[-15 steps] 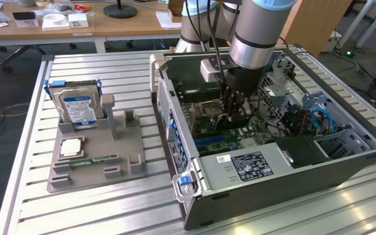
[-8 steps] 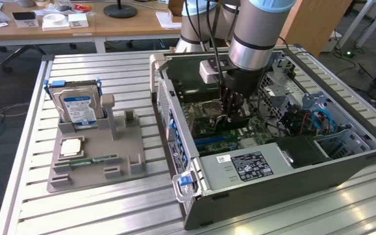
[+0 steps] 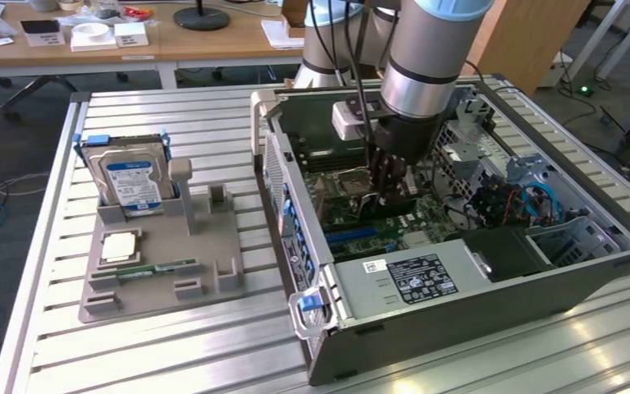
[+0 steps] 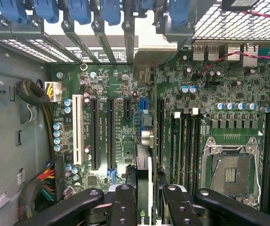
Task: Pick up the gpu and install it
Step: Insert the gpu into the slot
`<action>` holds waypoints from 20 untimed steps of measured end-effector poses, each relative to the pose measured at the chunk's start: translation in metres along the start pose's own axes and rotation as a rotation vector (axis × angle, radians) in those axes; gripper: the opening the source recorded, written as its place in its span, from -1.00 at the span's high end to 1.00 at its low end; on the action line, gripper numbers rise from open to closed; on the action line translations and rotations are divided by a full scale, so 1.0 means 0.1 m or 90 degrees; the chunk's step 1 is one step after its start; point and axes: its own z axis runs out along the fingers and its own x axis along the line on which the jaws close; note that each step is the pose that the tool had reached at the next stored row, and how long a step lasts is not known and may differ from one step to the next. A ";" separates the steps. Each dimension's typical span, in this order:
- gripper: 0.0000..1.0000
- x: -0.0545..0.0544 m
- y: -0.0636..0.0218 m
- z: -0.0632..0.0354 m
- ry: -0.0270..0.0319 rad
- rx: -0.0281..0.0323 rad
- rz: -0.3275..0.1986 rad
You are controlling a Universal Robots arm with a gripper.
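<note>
Item under inspection: the gpu [image 4: 144, 188]. It is a thin flat card, seen edge-on in the wrist view, with a dark board and a pale strip along its upper edge. It stands upright over the green motherboard [image 4: 120, 141], parallel to the long black expansion slots [image 4: 95, 136] and between them and the memory slots [image 4: 191, 141]. Whether it is seated in a slot cannot be told.

Gripper [image 4: 149, 200]: black, matte, bolted fingers [image 4: 123, 207] are pressed against both faces of the card, pinching it. In the exterior view the gripper [image 3: 386, 185] reaches down into the open grey steel computer case [image 3: 458, 279], which lies on its side.

Case interior: one white slot [image 4: 77, 132], a square metal-framed CPU socket [image 4: 231, 172], a bundle of coloured wires [image 4: 45, 181], and blue plastic latches [image 4: 80, 9] along the perforated rear wall.

Surroundings: the case rests on a ribbed aluminium table [image 3: 162, 123]. At the exterior view's left, well apart from the case, a grey moulded fixture tray [image 3: 222, 246] holds an upright silver hard drive [image 3: 129, 176] with a blue label and a narrow green memory stick [image 3: 162, 268] lying flat.
</note>
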 end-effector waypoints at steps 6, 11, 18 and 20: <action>0.47 0.00 0.014 0.047 0.0000 0.0000 0.000; 0.47 0.00 0.031 0.073 0.0002 0.0000 0.000; 0.47 0.00 0.056 0.076 0.0000 0.0000 0.000; 0.47 0.00 0.061 0.075 0.0000 0.0001 0.000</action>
